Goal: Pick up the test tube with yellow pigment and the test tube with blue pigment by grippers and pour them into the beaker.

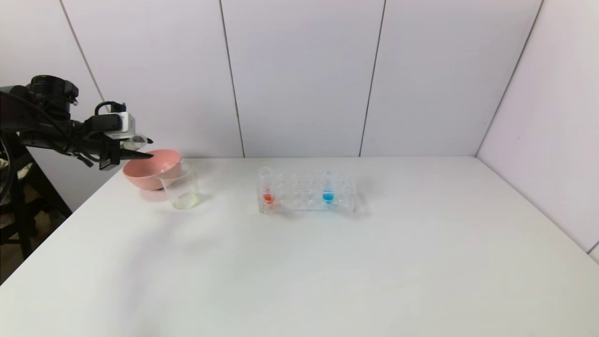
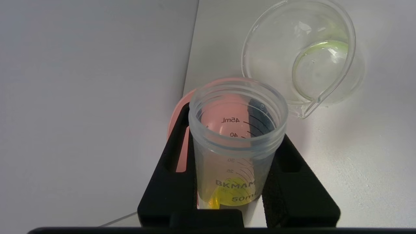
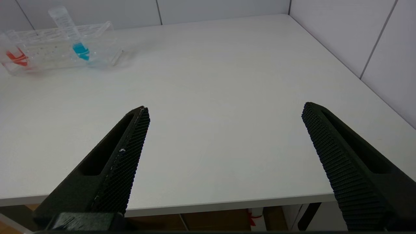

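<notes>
My left gripper (image 1: 140, 149) hangs over the pink bowl (image 1: 147, 171) at the table's far left. It is shut on the test tube with yellow pigment (image 2: 237, 156), whose open mouth faces away from the wrist and whose bottom holds a little yellow liquid. The beaker (image 1: 180, 189) stands just beside the bowl, apart from the tube, with a thin yellowish film at its bottom (image 2: 320, 65). The test tube with blue pigment (image 1: 328, 187) stands upright in the clear rack (image 1: 304, 194); it also shows in the right wrist view (image 3: 76, 42). My right gripper (image 3: 225, 107) is open and empty over the table's front edge.
A tube with orange-red liquid (image 1: 267, 187) stands at the rack's left end. The pink bowl's rim shows behind my left fingers (image 2: 182, 146). White walls close the table at the back and right. A dark frame stands off the table's left edge.
</notes>
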Action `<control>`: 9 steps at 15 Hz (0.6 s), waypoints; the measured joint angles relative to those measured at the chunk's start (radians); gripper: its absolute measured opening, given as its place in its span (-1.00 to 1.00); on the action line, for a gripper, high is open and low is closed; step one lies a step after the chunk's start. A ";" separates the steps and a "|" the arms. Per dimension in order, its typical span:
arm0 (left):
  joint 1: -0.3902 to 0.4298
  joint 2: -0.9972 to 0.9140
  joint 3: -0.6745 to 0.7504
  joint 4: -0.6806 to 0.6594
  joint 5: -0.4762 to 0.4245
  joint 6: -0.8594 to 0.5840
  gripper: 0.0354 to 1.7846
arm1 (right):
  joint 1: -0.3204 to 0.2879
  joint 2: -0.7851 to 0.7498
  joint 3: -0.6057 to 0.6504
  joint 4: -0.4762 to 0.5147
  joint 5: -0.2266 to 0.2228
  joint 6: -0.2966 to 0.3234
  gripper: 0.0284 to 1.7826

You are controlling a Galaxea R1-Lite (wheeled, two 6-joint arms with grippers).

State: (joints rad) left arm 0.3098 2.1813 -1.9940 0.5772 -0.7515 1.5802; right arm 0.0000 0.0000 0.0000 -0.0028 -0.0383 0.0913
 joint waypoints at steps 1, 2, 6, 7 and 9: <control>-0.001 0.002 0.000 0.000 0.006 0.012 -0.42 | 0.000 0.000 0.000 0.000 0.000 0.000 0.92; -0.003 0.003 0.000 -0.001 0.009 0.016 -0.42 | 0.000 0.000 0.000 0.000 0.000 0.000 0.92; -0.010 0.008 -0.002 -0.006 0.032 0.019 -0.42 | 0.000 0.000 0.000 0.000 0.000 0.000 0.92; -0.013 0.008 -0.003 -0.006 0.042 0.020 -0.42 | 0.000 0.000 0.000 0.000 0.000 0.000 0.92; -0.019 0.009 -0.003 -0.011 0.055 0.032 -0.42 | 0.000 0.000 0.000 0.000 0.000 0.000 0.92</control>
State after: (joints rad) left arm 0.2909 2.1902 -1.9968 0.5666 -0.6966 1.6119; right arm 0.0000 0.0000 0.0000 -0.0028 -0.0383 0.0917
